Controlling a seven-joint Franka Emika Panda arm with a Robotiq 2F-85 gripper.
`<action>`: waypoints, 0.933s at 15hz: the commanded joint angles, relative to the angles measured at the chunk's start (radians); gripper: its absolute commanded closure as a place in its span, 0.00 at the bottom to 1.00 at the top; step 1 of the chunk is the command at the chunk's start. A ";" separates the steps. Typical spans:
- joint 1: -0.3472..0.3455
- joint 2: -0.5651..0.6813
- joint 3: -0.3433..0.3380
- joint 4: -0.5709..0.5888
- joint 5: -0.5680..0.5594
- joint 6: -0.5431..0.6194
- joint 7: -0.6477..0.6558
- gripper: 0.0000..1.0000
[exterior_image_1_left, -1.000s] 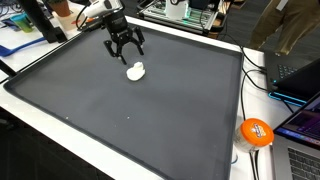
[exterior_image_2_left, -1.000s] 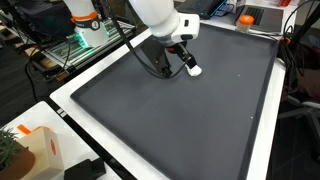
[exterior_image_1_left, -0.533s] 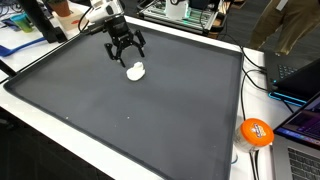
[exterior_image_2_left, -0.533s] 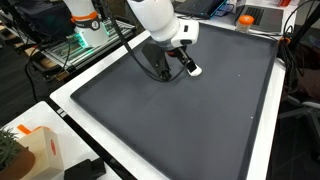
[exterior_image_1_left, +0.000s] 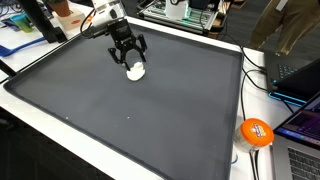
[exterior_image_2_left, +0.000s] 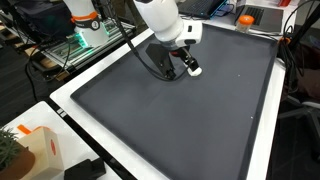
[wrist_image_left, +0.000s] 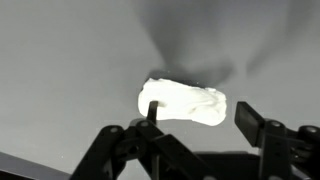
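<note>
The arm (exterior_image_2_left: 158, 14) reaches steeply down to the dark counter (exterior_image_1_left: 150, 110), its jaws spread open astride a white lump (wrist_image_left: 182, 102), gripping nothing.

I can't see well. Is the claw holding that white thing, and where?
Nothing is held: the gripper stands open astride the white lump, with a gap on one side.
</note>
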 joint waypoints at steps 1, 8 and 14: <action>0.010 0.027 0.003 0.009 0.014 0.035 -0.009 0.20; 0.017 0.042 0.007 0.007 -0.004 0.084 0.001 0.54; 0.021 0.039 0.004 0.003 -0.016 0.089 0.006 0.98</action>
